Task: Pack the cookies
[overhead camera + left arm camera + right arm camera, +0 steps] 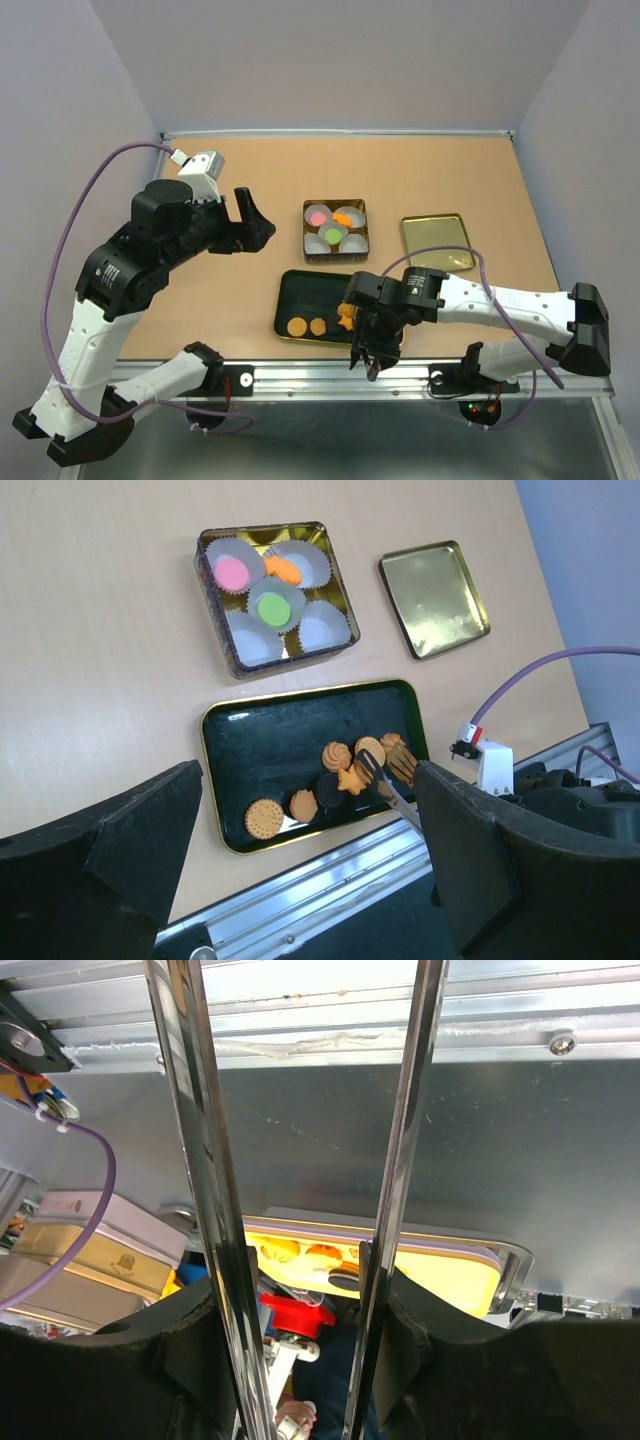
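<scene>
Several cookies (337,756) lie along the near side of a black tray (270,735): a dotted round, a dark round, an orange star, a brown swirl. Pink (232,574), green and orange cookies sit in white paper cups in a square tin (212,608). My right gripper (367,352) hangs at the tray's near right edge, shut on metal tongs (385,780). The tong arms (195,1110) are spread, with their tips over the cookies. My left gripper (250,222) is open and empty, raised left of the tin.
The gold tin lid (437,243) lies flat to the right of the tin (335,230). The aluminium rail (300,377) runs along the table's near edge, just below the tray (300,290). My right wrist camera looks past the rail off the table.
</scene>
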`<action>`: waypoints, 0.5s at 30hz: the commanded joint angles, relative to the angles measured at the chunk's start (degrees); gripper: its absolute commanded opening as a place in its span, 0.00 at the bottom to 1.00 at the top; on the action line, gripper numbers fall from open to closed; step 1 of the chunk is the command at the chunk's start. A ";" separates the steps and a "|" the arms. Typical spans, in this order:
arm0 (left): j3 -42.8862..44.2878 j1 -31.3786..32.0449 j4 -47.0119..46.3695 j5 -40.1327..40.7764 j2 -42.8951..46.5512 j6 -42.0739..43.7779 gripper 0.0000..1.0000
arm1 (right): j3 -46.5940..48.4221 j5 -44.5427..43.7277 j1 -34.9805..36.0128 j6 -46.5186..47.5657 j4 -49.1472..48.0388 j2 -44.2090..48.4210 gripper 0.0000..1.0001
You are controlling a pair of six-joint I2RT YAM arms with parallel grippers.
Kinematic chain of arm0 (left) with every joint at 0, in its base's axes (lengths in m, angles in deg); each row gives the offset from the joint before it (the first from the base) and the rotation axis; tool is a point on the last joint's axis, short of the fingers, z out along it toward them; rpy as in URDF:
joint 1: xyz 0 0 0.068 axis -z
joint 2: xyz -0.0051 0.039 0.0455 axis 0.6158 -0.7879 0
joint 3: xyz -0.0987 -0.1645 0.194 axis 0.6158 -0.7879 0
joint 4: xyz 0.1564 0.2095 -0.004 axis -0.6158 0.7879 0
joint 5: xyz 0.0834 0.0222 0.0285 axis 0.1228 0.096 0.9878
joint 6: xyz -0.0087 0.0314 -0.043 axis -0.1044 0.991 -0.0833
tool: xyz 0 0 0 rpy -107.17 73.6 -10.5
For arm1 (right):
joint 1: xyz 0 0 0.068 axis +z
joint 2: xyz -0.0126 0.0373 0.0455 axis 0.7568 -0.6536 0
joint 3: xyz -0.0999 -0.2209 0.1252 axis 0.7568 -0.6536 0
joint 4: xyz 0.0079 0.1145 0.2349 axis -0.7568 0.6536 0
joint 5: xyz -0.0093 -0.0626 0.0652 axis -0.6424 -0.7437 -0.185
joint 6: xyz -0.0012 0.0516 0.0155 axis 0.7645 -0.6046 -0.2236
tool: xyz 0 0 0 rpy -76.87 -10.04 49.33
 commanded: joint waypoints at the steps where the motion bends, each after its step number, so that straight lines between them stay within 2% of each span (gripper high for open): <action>1: -0.25 0.23 -2.41 -0.73 0.24 0.33 0.99 | -1.22 -0.67 1.09 -1.58 1.00 1.37 0.50; 15: -0.87 0.23 -2.58 -0.56 -0.12 0.50 0.99 | -2.54 -0.06 1.35 -1.06 -1.28 -0.82 0.50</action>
